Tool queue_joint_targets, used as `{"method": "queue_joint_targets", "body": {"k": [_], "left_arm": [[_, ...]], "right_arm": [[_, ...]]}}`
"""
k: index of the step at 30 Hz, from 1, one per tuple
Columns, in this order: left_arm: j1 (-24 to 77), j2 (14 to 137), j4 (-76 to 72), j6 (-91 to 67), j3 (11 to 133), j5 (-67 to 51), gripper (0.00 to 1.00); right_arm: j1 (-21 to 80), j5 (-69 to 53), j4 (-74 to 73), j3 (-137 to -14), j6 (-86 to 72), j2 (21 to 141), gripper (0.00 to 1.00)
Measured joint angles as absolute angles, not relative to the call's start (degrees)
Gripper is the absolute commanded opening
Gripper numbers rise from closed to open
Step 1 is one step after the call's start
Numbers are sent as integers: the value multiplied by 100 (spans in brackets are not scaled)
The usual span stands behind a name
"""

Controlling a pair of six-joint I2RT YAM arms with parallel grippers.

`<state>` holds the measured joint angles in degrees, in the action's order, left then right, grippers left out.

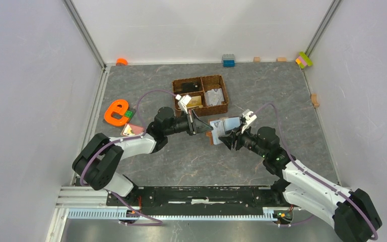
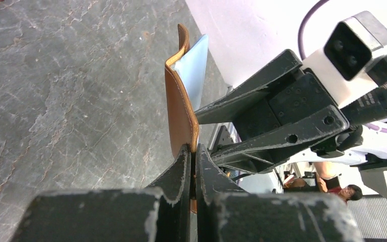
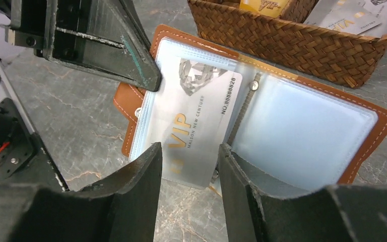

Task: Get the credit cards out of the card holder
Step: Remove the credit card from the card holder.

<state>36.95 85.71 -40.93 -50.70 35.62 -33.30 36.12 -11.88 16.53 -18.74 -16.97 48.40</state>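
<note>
The card holder is a brown wallet, held open above the table between both arms. My left gripper is shut on its left edge; in the left wrist view the jaws pinch the brown cover. In the right wrist view the wallet shows its pale inside, and a grey-white VIP credit card sticks partly out of the left pocket. My right gripper is open, its fingers on either side of the card's near end. It also shows in the top view.
A brown woven basket stands just behind the wallet and holds a gold card and grey cards; its wall is close behind the wallet. An orange object and small blocks lie to the left. Blocks line the back wall.
</note>
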Motion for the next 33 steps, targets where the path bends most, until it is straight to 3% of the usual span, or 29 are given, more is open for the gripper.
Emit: {"method": "queue_joint_targets", "body": {"k": [6,16,24,33], "left_arm": [[3614,8571,-4578,-5323,3496,-3476,2],[3516,8661,-5231,-5682,3393,-3686,2],[3487,8663,-5330,-5745,3385,-3811,2],[3454,8652,-4960,-5607,3385,-3695,2]], "right_arm": [[2976,-1964,2051,-1863,-2091,4871,51],[2377,-3398,3225,-1594,-3039,5371,42],[2259,-3642,3730,-1372,-3382,5321,27],[2237,-3820,4300,-1140,-3726,5033,23]]}}
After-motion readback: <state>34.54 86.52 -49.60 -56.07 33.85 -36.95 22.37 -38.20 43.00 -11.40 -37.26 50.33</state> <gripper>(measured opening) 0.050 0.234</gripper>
